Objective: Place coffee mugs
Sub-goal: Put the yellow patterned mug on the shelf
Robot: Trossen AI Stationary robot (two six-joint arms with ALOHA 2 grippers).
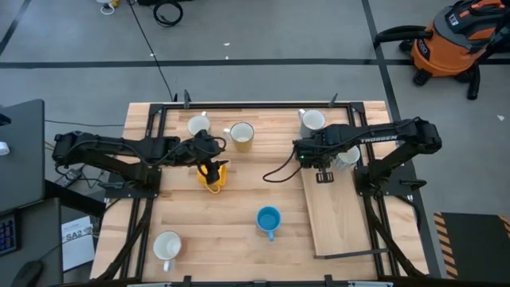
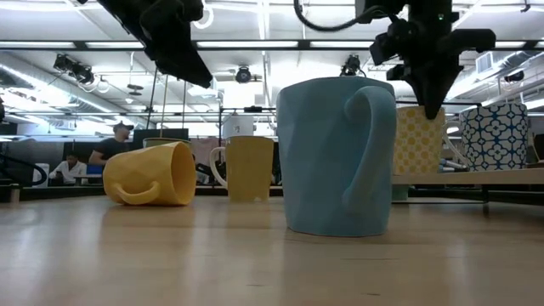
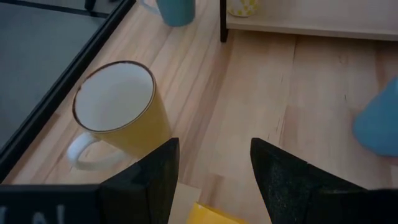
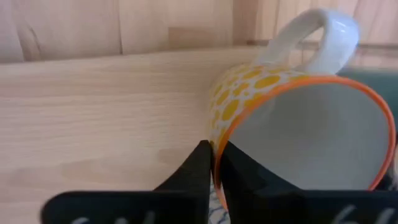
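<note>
Right gripper (image 4: 213, 163) jaws are pinched on the rim of a yellow-dotted mug (image 4: 298, 118), held over the raised board (image 1: 339, 215) at centre right; placing is judged under way, lowering upright next. Left gripper (image 3: 214, 168) jaws are spread above a tipped yellow mug (image 1: 213, 177).

Seven mugs show on the tabletop (image 1: 239, 239). A yellow mug (image 1: 213, 177) lies tipped on its side near the middle. Beyond it, a yellow mug with white inside (image 1: 241, 135) stands upright, and a white mug (image 1: 198, 126) stands just beside that. A blue mug (image 1: 268, 220) stands upright in front, handle toward the near edge. A white mug (image 1: 166, 247) stands at the near left. On the right, a teal mug (image 1: 311, 120) stands at the far edge, and a yellow-dotted mug (image 4: 298, 118) with an orange rim and white handle is tilted over the raised wooden board (image 1: 339, 219).
</note>
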